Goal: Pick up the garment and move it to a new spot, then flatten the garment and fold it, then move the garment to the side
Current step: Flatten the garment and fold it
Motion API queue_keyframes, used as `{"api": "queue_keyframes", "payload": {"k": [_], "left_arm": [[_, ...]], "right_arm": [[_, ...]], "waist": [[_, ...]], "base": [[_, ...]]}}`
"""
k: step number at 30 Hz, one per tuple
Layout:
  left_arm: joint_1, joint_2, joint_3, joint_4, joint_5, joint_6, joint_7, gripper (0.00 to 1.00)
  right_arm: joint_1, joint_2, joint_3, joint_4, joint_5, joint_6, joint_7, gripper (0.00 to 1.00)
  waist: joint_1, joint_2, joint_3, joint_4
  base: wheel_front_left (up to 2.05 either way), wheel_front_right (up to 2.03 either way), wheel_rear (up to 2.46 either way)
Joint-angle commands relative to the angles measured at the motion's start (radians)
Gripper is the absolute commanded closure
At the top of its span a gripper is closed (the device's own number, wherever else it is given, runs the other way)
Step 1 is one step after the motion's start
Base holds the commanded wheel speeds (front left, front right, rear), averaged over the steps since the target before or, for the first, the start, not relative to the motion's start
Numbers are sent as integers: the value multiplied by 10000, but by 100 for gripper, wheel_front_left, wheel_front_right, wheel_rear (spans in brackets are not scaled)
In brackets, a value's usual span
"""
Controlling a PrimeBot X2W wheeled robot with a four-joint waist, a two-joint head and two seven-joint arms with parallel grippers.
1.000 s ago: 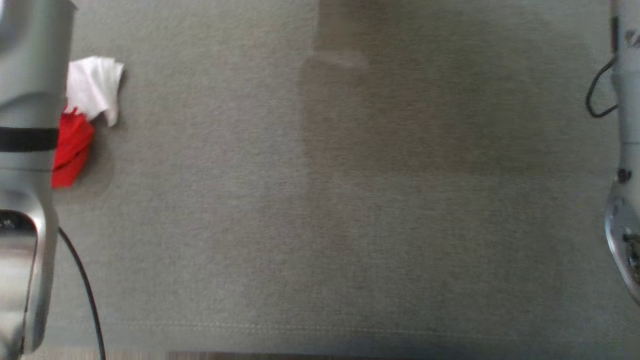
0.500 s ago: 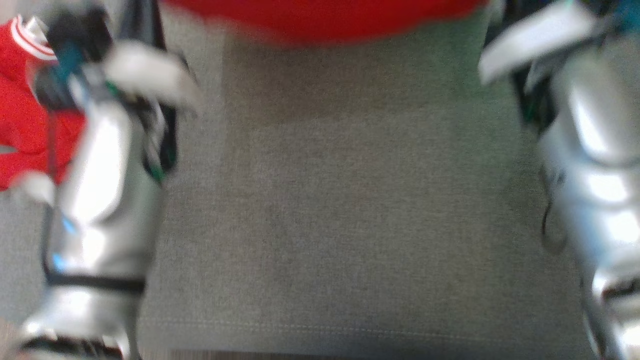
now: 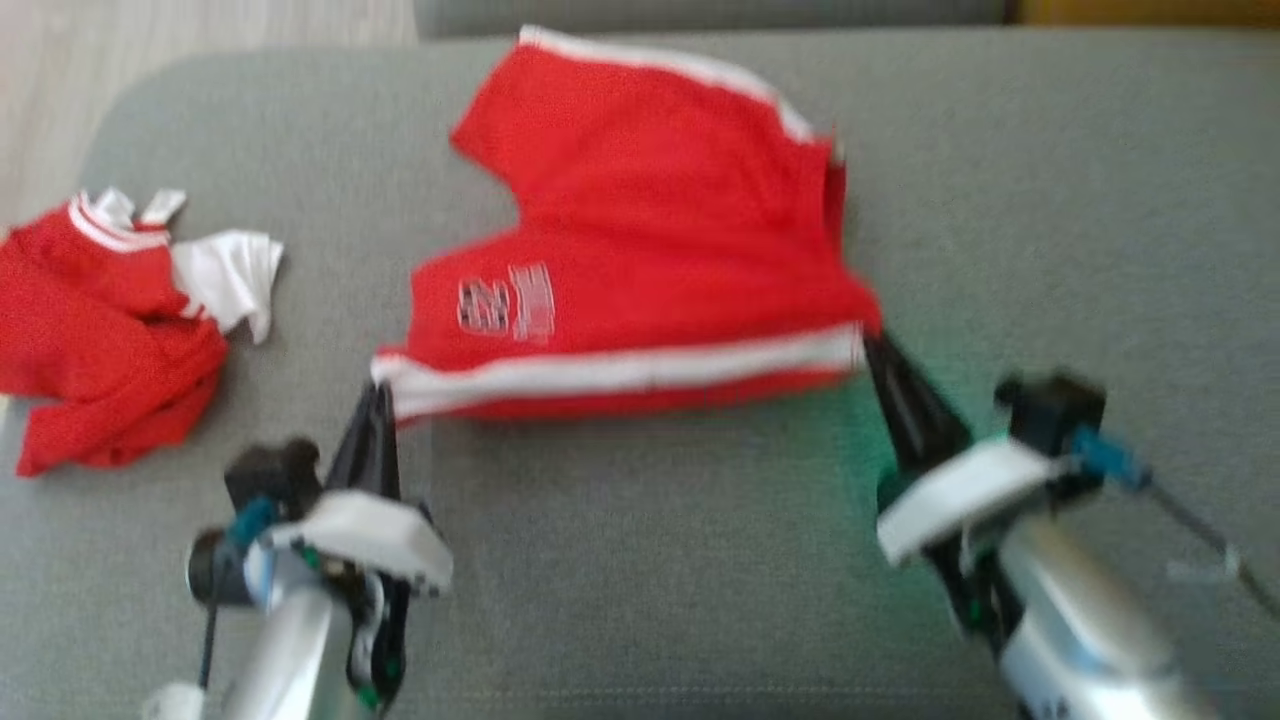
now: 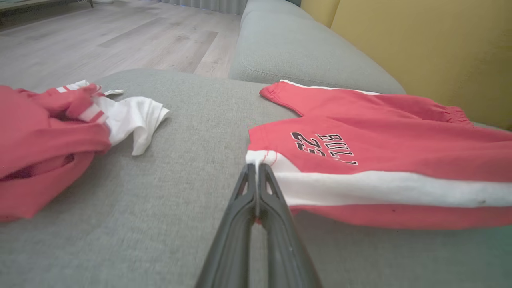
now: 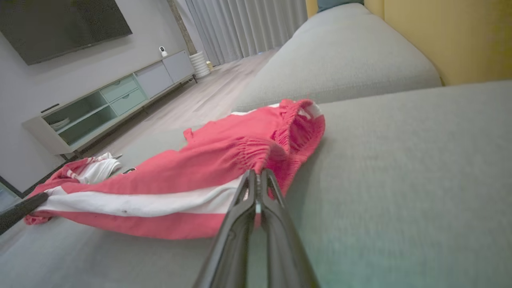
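Note:
The garment is a pair of red shorts with white side stripes and a printed number, spread on the grey sofa seat. My left gripper is shut on its near left hem corner; the left wrist view shows the shorts with the gripper pinching the white stripe's end. At the near right corner my right gripper is shut on the elastic waistband. In the right wrist view that gripper bites the gathered edge of the shorts.
A second crumpled red and white garment lies at the seat's left end, seen also as a heap in the left wrist view. The yellow sofa backrest lies beyond. Wooden floor shows past the seat's left edge.
The head camera has tilted up from bare cushion to the shorts and both grippers. Beyond that shift, my grippers have lowered the garment onto the seat.

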Motion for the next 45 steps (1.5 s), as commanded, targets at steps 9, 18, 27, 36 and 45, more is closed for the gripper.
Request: {"api": "queue_keyframes", "payload": {"k": [9, 18, 27, 36, 45], "left_arm": [[1602, 49, 437, -388, 310, -46, -51, 100], [1853, 40, 579, -792, 488, -29, -51, 100], [-1044, 707, 290, -351, 1415, -742, -51, 100], [-5245, 2042, -453, 1590, 2160, -1544, 185, 100], [-7896, 2633, -1211, 3399, 1984, -1720, 500, 100]], "right_arm": [[1962, -99, 458, -453, 508, -9, -37, 100], [2209, 58, 265, -916, 595, -9, -37, 100], [950, 870, -675, -1368, 243, -9, -38, 100], [-664, 1331, -1377, -1458, 135, -9, -38, 100], [-1857, 1339, -1099, -1823, 943, -9, -38, 100]], "waist": [[0, -1, -1523, -145], [0, -1, -1387, -289], [0, -1, -34, -615], [0, -1, 1758, -1257], [0, -1, 3015, -1826]], "base": [[0, 0, 0], [0, 0, 0], [0, 0, 0], [0, 0, 0], [0, 0, 0]]}}
